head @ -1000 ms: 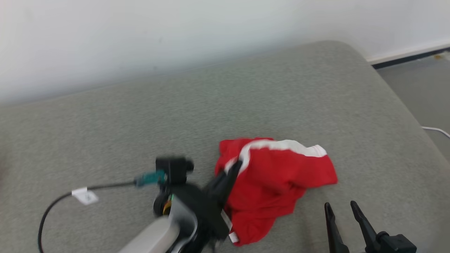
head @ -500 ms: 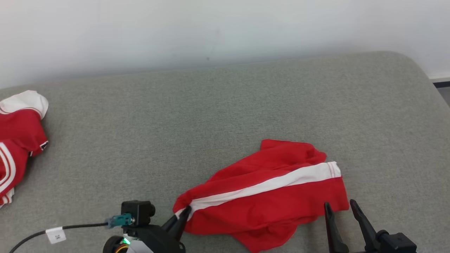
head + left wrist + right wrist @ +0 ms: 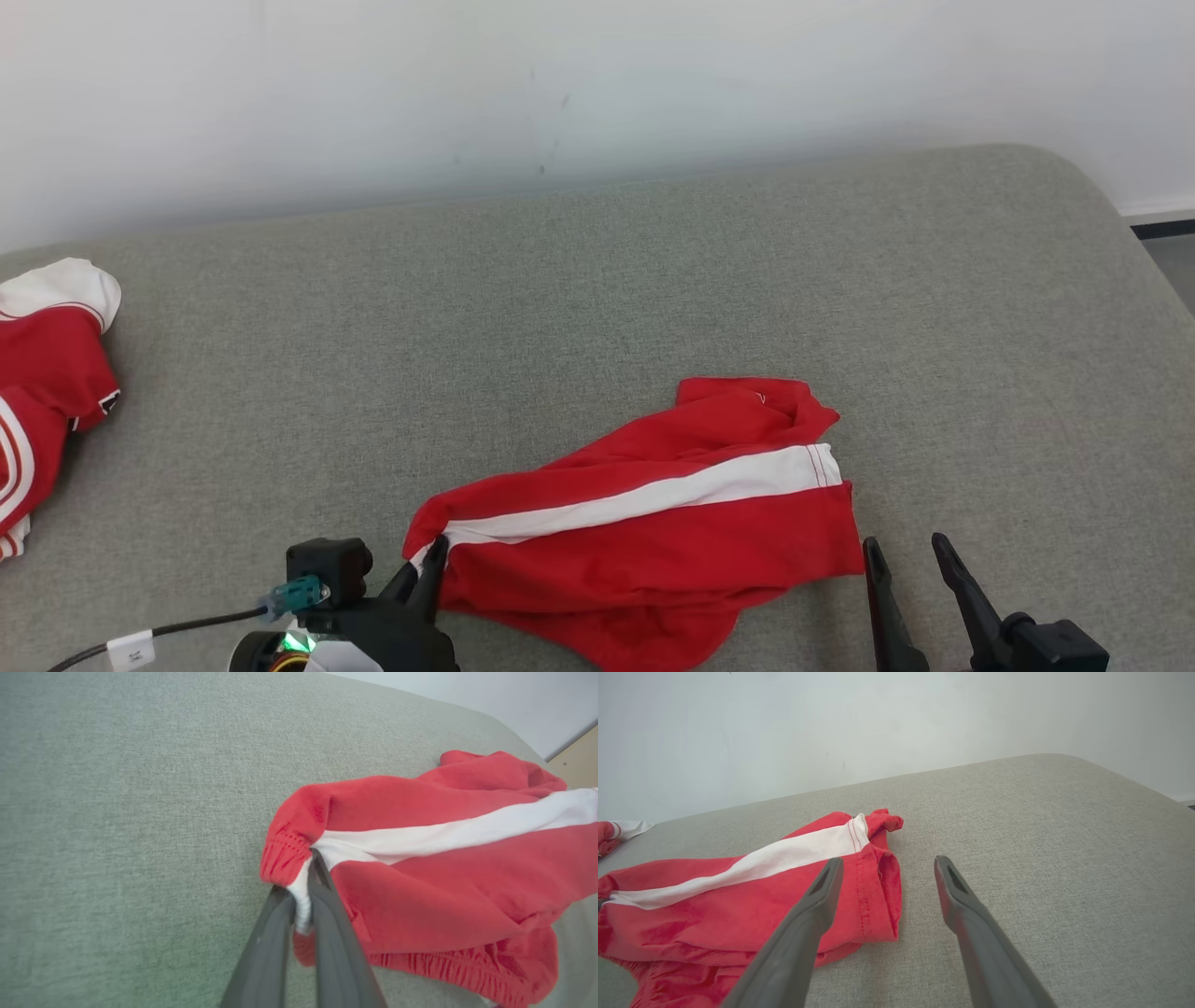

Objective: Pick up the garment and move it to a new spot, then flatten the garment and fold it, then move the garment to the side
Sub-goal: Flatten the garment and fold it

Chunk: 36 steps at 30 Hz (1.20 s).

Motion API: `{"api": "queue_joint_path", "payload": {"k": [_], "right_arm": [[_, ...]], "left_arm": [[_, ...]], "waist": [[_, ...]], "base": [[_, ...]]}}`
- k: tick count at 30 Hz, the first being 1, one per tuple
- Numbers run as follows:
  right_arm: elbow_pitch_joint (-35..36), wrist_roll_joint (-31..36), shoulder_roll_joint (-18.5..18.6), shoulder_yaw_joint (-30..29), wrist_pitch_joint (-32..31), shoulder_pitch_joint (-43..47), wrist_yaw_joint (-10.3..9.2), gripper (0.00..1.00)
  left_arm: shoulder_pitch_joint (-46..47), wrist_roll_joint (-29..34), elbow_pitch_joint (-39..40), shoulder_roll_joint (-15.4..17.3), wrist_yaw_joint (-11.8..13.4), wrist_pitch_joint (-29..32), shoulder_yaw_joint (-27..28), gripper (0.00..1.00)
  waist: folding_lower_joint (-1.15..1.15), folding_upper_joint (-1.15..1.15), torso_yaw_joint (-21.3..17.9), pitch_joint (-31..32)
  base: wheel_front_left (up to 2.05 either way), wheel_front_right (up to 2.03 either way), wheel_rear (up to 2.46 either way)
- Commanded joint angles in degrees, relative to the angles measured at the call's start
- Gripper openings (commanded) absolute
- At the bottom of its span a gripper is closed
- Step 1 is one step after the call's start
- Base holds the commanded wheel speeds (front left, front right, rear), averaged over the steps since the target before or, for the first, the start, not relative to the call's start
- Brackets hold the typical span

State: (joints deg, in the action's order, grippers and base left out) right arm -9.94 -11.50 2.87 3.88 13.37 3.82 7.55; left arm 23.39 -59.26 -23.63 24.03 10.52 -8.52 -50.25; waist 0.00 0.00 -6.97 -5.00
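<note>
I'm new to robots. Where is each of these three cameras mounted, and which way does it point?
Head view: on the robot's head, looking forward and down at a grey cloth-covered table top by a white wall; left gripper lower left, right gripper lower right.
Left wrist view: on that wrist, looking along shut fingers pinching a red fabric garment with a white stripe.
Right wrist view: on that wrist, looking along open fingers past the garment's hem to the wall.
Shared: all three show the garment.

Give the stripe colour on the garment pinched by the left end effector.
White stripe across the red garment; clearest in the head view.
</note>
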Motion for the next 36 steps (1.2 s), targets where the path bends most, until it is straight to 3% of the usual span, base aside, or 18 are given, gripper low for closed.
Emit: {"api": "queue_joint_path", "payload": {"k": [1, 12, 19, 26, 31, 36], "right_arm": [[0.01, -0.26, 0.02, -0.19, 0.19, 0.38, -0.13, 1.00], [0.38, -0.27, 0.02, -1.62, -0.25, 1.76, -0.13, 1.00], [0.67, -0.23, 0.02, -2.79, -0.49, 2.91, -0.13, 1.00], [0.35, -0.31, 0.02, -4.07, -0.20, 3.83, -0.13, 1.00], [0.10, -0.11, 0.02, -4.91, 0.13, 4.77, -0.13, 1.00], [-0.29, 0.04, 0.02, -5.57, 0.35, 5.84, -0.13, 1.00]], "left_arm": [[-0.78, -0.21, 0.10, -0.35, -0.09, -0.68, 0.40, 1.00], [-7.67, 0.10, 3.91, -0.59, 1.90, -6.39, 6.07, 1.00], [-17.38, 12.00, 13.25, -3.97, 0.50, -6.68, 22.84, 1.00], [-28.37, 31.70, 21.84, -13.38, -4.07, -6.70, 40.56, 1.00], [-33.06, 40.25, 22.78, -17.79, -7.67, -6.70, 47.41, 1.00], [-35.68, 45.09, 21.90, -19.76, -11.70, -6.71, 51.61, 1.00]], "waist": [[0.00, 0.00, 0.01, 0.11], [0.00, 0.00, 1.58, 2.23], [0.00, 0.00, 3.30, 4.50], [0.00, 0.00, 5.06, 7.05], [0.00, 0.00, 6.17, 8.68], [0.00, 0.00, 6.99, 10.08]], "base": [[0.00, 0.00, 0.00], [0.00, 0.00, 0.00], [0.00, 0.00, 0.00], [0.00, 0.00, 0.00], [0.00, 0.00, 0.00], [0.00, 0.00, 0.00]]}}
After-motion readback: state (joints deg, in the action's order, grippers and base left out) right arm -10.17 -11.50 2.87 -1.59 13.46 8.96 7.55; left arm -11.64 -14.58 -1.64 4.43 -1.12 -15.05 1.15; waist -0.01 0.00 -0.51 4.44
